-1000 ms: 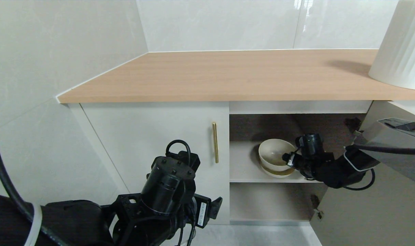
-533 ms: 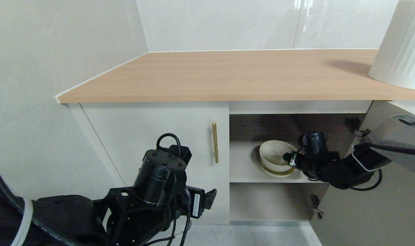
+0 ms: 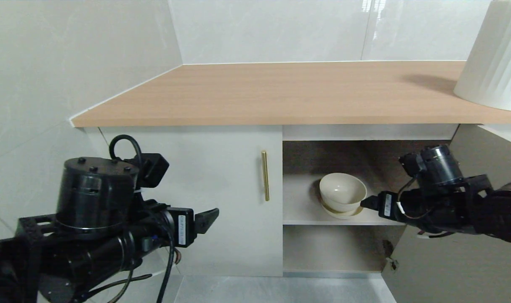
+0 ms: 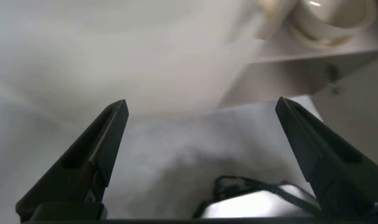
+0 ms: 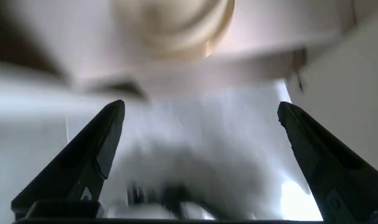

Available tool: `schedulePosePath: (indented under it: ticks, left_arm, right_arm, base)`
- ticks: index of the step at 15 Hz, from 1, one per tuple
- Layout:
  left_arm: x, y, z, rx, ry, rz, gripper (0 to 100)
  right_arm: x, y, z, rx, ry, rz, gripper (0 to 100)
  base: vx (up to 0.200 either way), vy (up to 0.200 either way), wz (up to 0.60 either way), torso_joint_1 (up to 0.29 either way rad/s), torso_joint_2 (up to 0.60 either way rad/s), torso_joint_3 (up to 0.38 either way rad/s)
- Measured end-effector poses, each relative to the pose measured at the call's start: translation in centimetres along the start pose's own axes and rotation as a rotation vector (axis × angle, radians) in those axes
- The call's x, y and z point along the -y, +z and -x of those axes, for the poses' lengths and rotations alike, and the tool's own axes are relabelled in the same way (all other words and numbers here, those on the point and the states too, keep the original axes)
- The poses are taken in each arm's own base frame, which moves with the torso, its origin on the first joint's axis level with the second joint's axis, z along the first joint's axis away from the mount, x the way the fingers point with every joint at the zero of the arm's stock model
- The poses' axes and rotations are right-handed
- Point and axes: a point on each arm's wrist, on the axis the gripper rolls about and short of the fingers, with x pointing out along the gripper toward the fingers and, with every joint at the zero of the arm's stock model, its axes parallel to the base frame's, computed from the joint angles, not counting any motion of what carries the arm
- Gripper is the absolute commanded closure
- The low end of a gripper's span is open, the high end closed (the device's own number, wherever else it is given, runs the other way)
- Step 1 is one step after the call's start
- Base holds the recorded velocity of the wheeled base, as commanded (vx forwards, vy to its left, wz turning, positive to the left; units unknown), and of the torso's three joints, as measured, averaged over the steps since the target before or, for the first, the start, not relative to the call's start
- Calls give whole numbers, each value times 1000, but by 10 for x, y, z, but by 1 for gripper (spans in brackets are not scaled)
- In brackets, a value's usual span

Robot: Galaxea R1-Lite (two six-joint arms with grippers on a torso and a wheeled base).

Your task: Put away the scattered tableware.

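The right gripper (image 3: pixel 367 203) is being drawn back out of the open cabinet. Half a second ago it was being held at the rim of the bowl (image 3: pixel 342 191); now it is being carried clear of that rim, off the front edge of the upper shelf (image 3: pixel 299 210) and just beside the bowl. Its fingers (image 5: pixel 95 149) are being held wide apart with nothing between them. The bowl is being left where it was, nested on the plate (image 3: pixel 341 213) near the front edge of that shelf, and it is judged that the placing of this piece is being completed. What is probably being called for next is the closing of the open door (image 3: pixel 449 261). Meanwhile the left gripper (image 3: pixel 209 216) is being raised and swung towards the left edge of the closed door (image 3: pixel 222 189). Earlier it was being held lower, nearer the brass handle (image 3: pixel 264 176). Its fingers (image 4: pixel 89 155) are likewise being kept spread and empty. The bench (image 3: pixel 280 92) above is being seen exactly as before.
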Motion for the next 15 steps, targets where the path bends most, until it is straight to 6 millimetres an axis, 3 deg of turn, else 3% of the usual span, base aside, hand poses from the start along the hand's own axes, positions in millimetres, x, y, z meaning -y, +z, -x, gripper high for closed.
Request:
schedulePosePath:
  ticks: [3, 5, 11, 15]
  left_arm:
    - [-13, -7, 11, 3, 24, 12, 0]
    - [-15, -8, 14, 3, 25, 14, 0]
    - [-13, -8, 11, 1, 28, 11, 0]
    - [-13, -9, 10, -6, 29, 9, 0]
  right_arm:
    - [12, -14, 53, -33, 27, 103, 0]
    - [15, -25, 73, -35, 64, 139, 0]
    - [13, -29, 85, -13, 91, 164, 0]
    - [11, -30, 88, -9, 103, 179, 0]
  base:
    - [0, 0, 0, 0, 0, 0]
    - [0, 0, 0, 0, 0, 0]
    - [0, 0, 0, 0, 0, 0]
    - [-200, 0, 0, 10, 1, 0]
